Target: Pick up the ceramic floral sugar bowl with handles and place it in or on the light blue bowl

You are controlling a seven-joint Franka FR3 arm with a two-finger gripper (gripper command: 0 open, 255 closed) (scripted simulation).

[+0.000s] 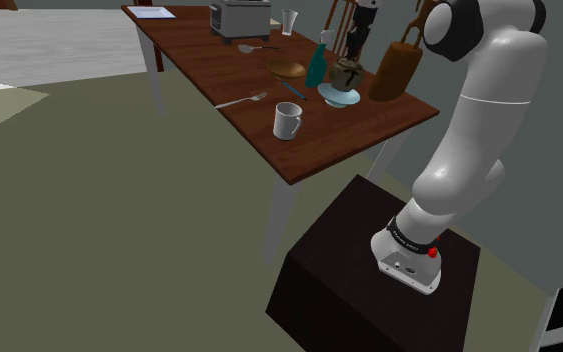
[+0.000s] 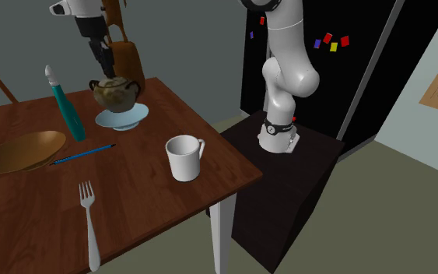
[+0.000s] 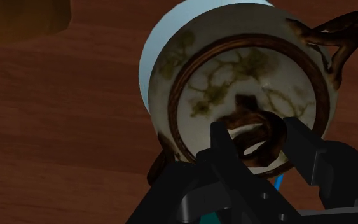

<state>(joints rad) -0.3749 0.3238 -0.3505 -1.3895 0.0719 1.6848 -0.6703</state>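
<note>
End effector [image 3: 258, 130], fingers closed, grips the lid knob of the cream floral ceramic sugar bowl [image 3: 234, 76] sitting in the light blue bowl [image 2: 129, 120].

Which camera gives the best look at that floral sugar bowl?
The second exterior view: the sugar bowl shows whole, side-on, both handles clear. The wrist view looks straight down on its lid; the shoulder view has it far off.

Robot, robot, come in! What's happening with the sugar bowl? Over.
End effector closed on lid knob of sugar bowl. It sits upright on light blue bowl. Teal bottle close beside.
</note>
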